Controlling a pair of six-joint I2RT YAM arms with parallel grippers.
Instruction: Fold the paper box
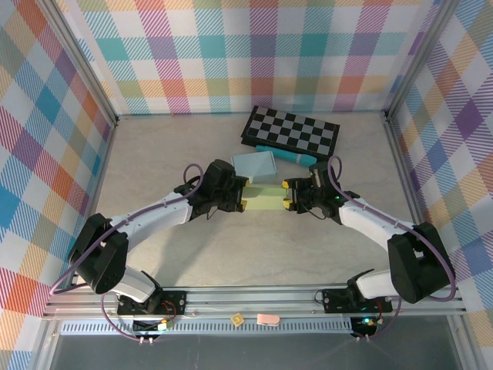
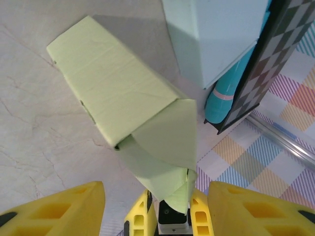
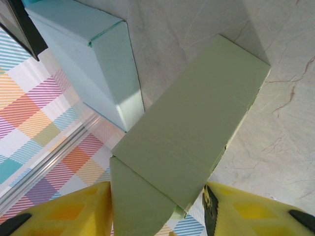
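Paper box | long axis runs arm to arm | left gripper open astride its left end flap | right gripper clamps the right end

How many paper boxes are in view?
2. The green box lies between the left gripper and right gripper; the light blue box sits just behind it, near the checkerboard.

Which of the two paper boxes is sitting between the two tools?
The pale green paper box, lying flat between the left tool and right tool. The light blue paper box sits behind it, beside the checkered board.
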